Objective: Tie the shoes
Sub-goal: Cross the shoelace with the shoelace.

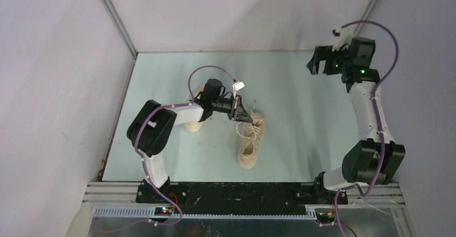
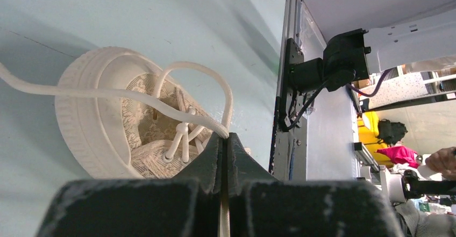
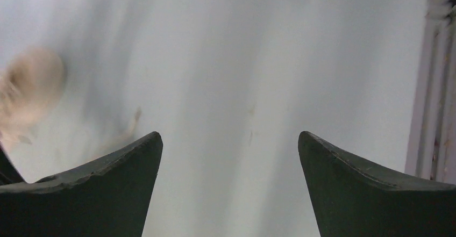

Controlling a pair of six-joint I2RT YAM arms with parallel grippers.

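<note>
The left gripper [image 1: 243,113] is clamped on a lace [image 2: 107,93] of the shoe [image 1: 250,143] lying at the middle of the desk [image 1: 301,135], while the right gripper [image 1: 318,65] hangs wide apart at the far right, so an unopposed pull could drag the light shoe instead of tightening.

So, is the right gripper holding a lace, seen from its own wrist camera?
No, the right gripper is wide open, and nothing sits between its jaws.
</note>
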